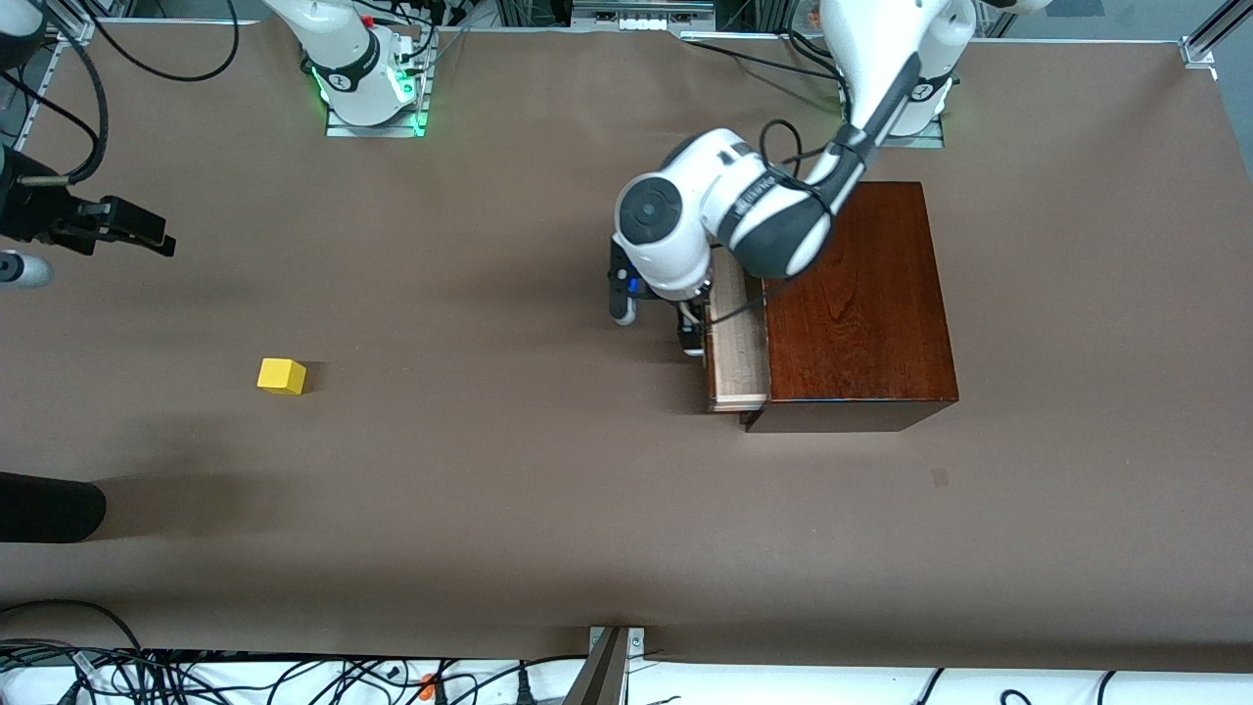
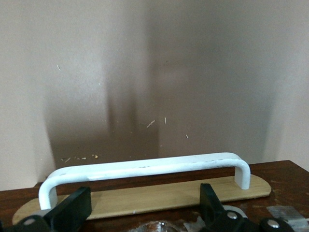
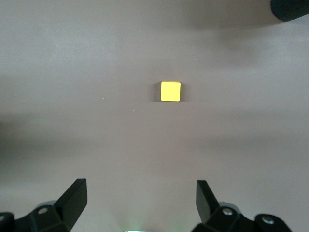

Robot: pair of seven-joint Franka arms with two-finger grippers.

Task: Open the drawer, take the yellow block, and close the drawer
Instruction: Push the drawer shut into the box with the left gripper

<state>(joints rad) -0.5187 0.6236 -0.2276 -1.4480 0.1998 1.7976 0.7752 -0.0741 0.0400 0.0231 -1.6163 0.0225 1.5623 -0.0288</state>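
Observation:
The dark reddish-brown wooden box [image 1: 861,304] stands toward the left arm's end of the table. Its drawer [image 1: 739,343] is pulled out a little, showing a strip of pale wood. My left gripper [image 1: 658,323] is at the drawer front, open. In the left wrist view the white bar handle [image 2: 145,169] runs just past my left gripper [image 2: 143,203], and nothing sits between the fingers [image 2: 72,210]. The yellow block [image 1: 281,376] lies on the bare table toward the right arm's end. My right gripper [image 1: 157,233] hangs open and empty over the table there; in its wrist view the block [image 3: 170,91] lies well ahead of the gripper [image 3: 141,193].
A black rounded object [image 1: 49,509] juts in at the right arm's end, nearer the front camera than the block, and shows in the right wrist view as a dark object [image 3: 289,9]. Cables [image 1: 196,676] run along the table edge nearest the front camera. Brown tabletop [image 1: 489,470] lies between block and box.

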